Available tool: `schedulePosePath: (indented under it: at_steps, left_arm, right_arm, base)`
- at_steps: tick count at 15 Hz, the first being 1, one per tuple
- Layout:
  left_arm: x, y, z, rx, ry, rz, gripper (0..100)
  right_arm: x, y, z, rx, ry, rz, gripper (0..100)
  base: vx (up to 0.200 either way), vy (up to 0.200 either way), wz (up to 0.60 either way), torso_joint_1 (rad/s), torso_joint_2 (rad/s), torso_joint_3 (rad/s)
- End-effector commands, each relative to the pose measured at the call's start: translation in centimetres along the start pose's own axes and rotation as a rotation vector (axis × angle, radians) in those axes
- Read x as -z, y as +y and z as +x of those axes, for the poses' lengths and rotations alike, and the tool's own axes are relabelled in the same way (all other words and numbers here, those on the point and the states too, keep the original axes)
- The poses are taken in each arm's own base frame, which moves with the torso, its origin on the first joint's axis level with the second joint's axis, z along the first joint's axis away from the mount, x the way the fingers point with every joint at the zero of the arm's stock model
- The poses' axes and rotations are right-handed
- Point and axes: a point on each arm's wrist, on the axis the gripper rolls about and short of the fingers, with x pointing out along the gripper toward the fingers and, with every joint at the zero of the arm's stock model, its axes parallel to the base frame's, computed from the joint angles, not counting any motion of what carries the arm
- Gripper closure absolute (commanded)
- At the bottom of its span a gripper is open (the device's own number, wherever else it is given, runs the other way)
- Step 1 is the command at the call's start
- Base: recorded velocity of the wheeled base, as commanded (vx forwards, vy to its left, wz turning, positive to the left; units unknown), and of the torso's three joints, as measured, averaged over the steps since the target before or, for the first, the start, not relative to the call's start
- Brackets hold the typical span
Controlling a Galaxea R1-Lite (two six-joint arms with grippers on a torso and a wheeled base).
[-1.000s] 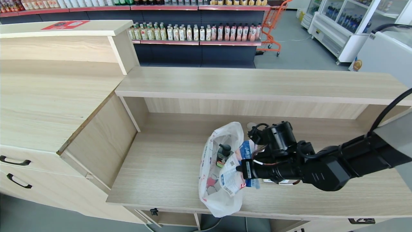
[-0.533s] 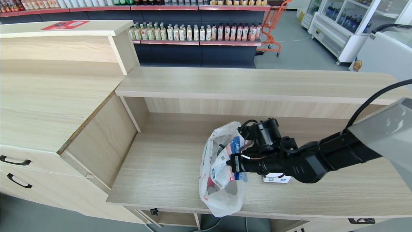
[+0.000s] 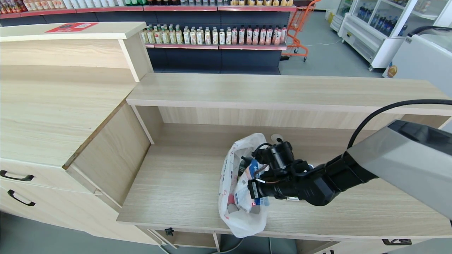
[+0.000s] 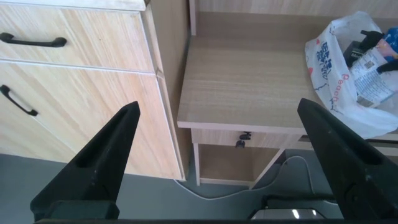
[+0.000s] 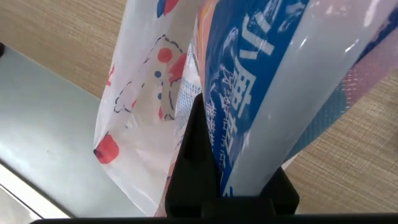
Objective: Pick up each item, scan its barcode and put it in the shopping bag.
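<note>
A white plastic shopping bag (image 3: 236,211) lies on the wooden counter (image 3: 183,187) with its mouth facing up. A dark pump bottle (image 3: 243,164) sits inside it. My right gripper (image 3: 251,189) is at the bag's mouth, shut on a blue and white packet (image 3: 244,183) whose lower part is inside the bag. In the right wrist view the packet (image 5: 280,81) is pressed against a dark finger (image 5: 196,155), with the bag (image 5: 140,112) beside it. My left gripper (image 4: 217,168) hangs open and empty off the counter's front left corner, with the bag (image 4: 333,71) farther off.
A raised shelf (image 3: 282,91) runs along the back of the counter, and a side panel (image 3: 113,155) closes it on the left. Drawers with black handles (image 4: 74,81) stand beside the counter. A round cable hole (image 3: 275,137) lies behind the bag.
My right gripper has carried the packet leftward and down, from beside the bag's right rim into its mouth. The bag has stayed put.
</note>
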Motion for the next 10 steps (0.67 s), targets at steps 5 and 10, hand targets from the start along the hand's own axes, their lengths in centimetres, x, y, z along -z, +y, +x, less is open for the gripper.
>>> schedulePosePath:
  at_steps: [5, 10]
  left_arm:
    - [0.0, 0.0, 0.0, 0.0, -0.001, 0.0, 0]
    - [0.0, 0.0, 0.0, 0.0, -0.001, 0.0, 0]
  right_arm:
    - [-0.8, 0.1, -0.7, -0.012, -0.055, -0.028, 0]
    - [-3.4, -1.7, -11.4, -0.051, -0.219, 0.009, 0]
  base:
    - [0.0, 0.0, 0.0, 0.0, 0.0, 0.0]
    - [0.0, 0.0, 0.0, 0.0, 0.0, 0.0]
